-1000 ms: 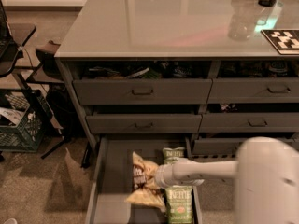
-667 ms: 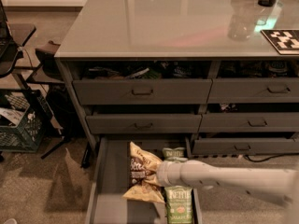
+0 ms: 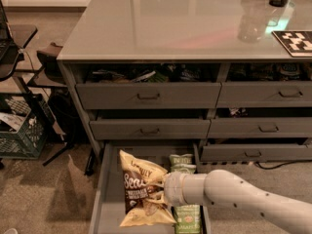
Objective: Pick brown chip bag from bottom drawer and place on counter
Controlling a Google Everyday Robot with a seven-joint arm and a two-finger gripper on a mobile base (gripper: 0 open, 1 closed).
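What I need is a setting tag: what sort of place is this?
Likely an office snack station: grey drawers stocked with snack bags under a glossy counter, a crate beside. The gripper meets the brown chip bag over the bottom drawer.

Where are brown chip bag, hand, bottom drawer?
brown chip bag (image 3: 139, 189): camera view, its printed front
hand (image 3: 160, 191): camera view, fingertips at the bag's right edge
bottom drawer (image 3: 112, 179): camera view, bare left floor

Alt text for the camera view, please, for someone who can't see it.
The robot's gripper holds a brown chip bag upright above the open bottom drawer, with a green bag lying in it. Above, more drawers sit under a glossy grey counter.
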